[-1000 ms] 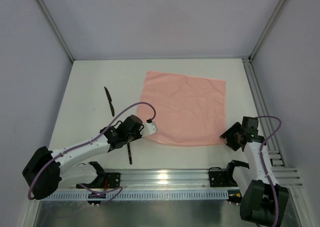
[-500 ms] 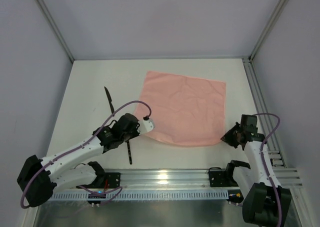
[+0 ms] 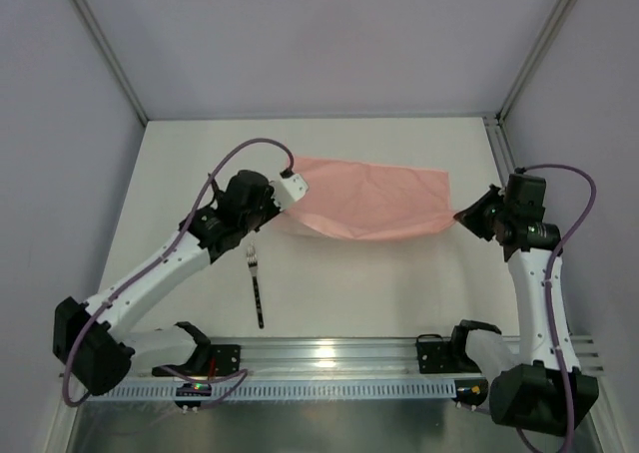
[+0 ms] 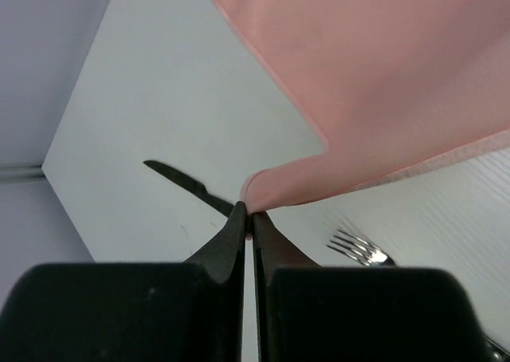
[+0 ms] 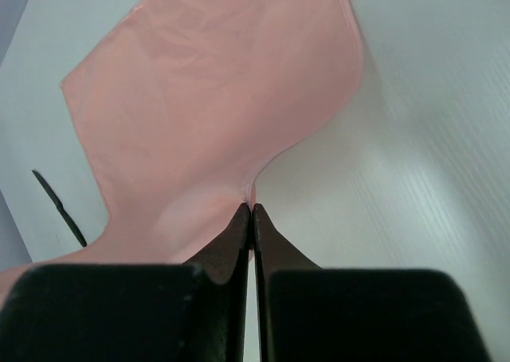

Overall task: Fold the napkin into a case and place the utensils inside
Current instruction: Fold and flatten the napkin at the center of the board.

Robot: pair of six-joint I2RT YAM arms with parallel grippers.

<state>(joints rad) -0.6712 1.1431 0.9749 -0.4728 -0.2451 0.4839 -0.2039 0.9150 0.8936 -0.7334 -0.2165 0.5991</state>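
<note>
Top view: the napkin [image 3: 371, 202] is seen as a wide pink band, long axis left to right, stretched between the two claws over the far half of the table [image 3: 399, 283]. Its near corners are held up; whether the far edge rests on the table cannot be told. The left claw [image 3: 287, 200] is closed on the napkin's near-left corner, the arm reaching diagonally from its base at the lower left, wrist pointing right. The right claw [image 3: 466, 217] is closed on the near-right corner, the arm standing up along the right edge, wrist turned left. The fork [image 3: 258, 291] lies on the table near the napkin, long axis near to far, tines pointing away from the bases.

Left wrist view: the left claw [image 4: 249, 214] is pinched shut on a folded corner of the napkin [image 4: 382, 83], cloth spreading up and right. The knife [image 4: 187, 185] lies diagonally on the table, one end hidden behind the fingers. The fork's [image 4: 362, 249] tines show at lower right.

Right wrist view: the right claw [image 5: 252, 209] is pinched shut on the napkin's [image 5: 215, 99] corner, cloth fanning away. The knife [image 5: 60, 206] is seen at far left, well apart.
</note>
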